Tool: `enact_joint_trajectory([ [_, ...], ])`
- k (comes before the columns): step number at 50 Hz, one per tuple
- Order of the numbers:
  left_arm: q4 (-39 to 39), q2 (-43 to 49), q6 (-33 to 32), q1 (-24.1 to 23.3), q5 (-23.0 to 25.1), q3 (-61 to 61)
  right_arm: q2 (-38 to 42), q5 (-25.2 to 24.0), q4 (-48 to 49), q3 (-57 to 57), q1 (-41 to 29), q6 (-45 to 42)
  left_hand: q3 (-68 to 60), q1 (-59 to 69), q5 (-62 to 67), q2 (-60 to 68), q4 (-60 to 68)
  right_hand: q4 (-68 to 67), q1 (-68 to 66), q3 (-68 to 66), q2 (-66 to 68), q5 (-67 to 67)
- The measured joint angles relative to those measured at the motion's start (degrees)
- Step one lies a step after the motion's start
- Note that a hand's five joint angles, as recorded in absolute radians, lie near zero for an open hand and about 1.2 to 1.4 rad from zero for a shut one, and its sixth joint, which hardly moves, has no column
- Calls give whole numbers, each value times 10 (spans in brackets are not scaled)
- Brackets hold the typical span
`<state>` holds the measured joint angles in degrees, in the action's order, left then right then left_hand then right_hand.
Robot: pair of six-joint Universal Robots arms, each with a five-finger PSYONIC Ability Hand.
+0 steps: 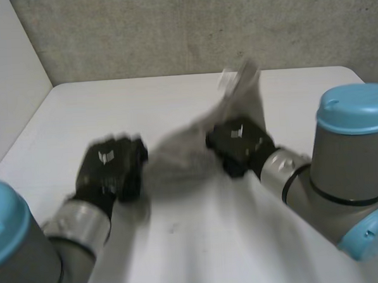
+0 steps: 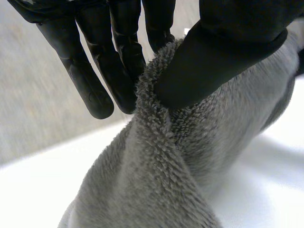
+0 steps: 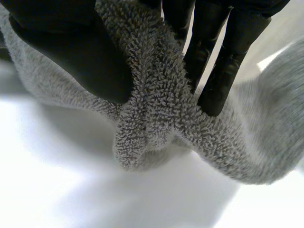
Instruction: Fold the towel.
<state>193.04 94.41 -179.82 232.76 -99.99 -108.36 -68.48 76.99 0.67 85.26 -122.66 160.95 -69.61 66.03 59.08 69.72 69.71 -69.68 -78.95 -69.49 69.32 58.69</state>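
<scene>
Both left hand (image 2: 237, 38) and right hand (image 3: 61, 42) clamp fingers (image 2: 90, 90) onto the towel (image 2: 156, 180).

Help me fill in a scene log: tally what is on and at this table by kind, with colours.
Towel, grey: 1
Hands, black: 2, the left hand and the right hand, each pinching the towel between thumb and fingers
Table, white: 1
Total: 4

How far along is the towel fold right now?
Done: left hand and right hand each pinch the grey towel between thumb and fingers. In hand: it hangs bunched between them over the white table. To do: no neat fold shows; spreading and folding remain.
</scene>
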Motion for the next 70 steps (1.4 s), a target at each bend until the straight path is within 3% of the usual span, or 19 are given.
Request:
enact_joint_trajectory([
  [3,-33,0,-23,2,16,-40,16,-3,-89,0,-5,-39,53,-11,-33,-54,-46,0,0,0,0,0],
  [6,-93,0,-54,2,38,-75,27,-9,-175,-3,-7,-72,204,-184,-196,-206,-205,59,70,67,-66,-46],
  [7,-93,0,-54,2,38,-75,27,-9,-175,-3,-7,-72,204,-184,-196,-206,-205,59,70,67,-66,-46],
  [8,-121,-1,-64,2,46,-80,28,-12,-195,-5,-7,-78,317,-291,-313,-319,-320,213,230,212,-211,-184],
  [9,-134,-2,-68,2,49,-81,27,-15,-208,-7,-6,-81,317,-291,-313,-319,-320,259,297,257,-266,-246],
  [10,-161,-8,-74,2,55,-79,24,-18,-219,-11,-6,-83,433,-398,-422,-435,-436,373,429,372,-376,-362],
  [12,-180,-15,-77,2,57,-73,18,-21,-223,-14,-5,-81,493,-455,-484,-494,-491,470,541,468,-468,-459],
  [18,-199,-47,-76,9,60,-29,-16,-23,-180,-19,18,-43,558,-522,-552,-561,-560,572,656,573,-571,-556],
  [26,-162,-38,-74,13,61,56,-49,-23,-110,-8,81,36,565,-531,-560,-569,-568,581,667,583,-581,-564],
  [33,-141,68,-70,-1,67,156,-56,-35,-100,-21,116,38,565,-530,-560,-568,-568,581,667,583,-581,-564],
  [43,-144,232,-52,-19,83,277,6,-53,-110,-48,115,-123,560,-526,-558,-561,-562,581,664,583,-581,-564],
  [51,-157,326,-51,-24,146,363,62,-60,-90,-62,111,-267,555,-519,-551,-555,-556,581,664,583,-580,-564],
  [59,-187,373,-54,-26,163,410,111,-54,-76,-84,111,-289,554,-519,-551,-554,-554,581,663,583,-581,-564],
  [70,-215,415,-97,-27,138,439,171,-40,-76,-106,114,-281,518,-478,-515,-519,-518,557,627,554,-552,-552],
])
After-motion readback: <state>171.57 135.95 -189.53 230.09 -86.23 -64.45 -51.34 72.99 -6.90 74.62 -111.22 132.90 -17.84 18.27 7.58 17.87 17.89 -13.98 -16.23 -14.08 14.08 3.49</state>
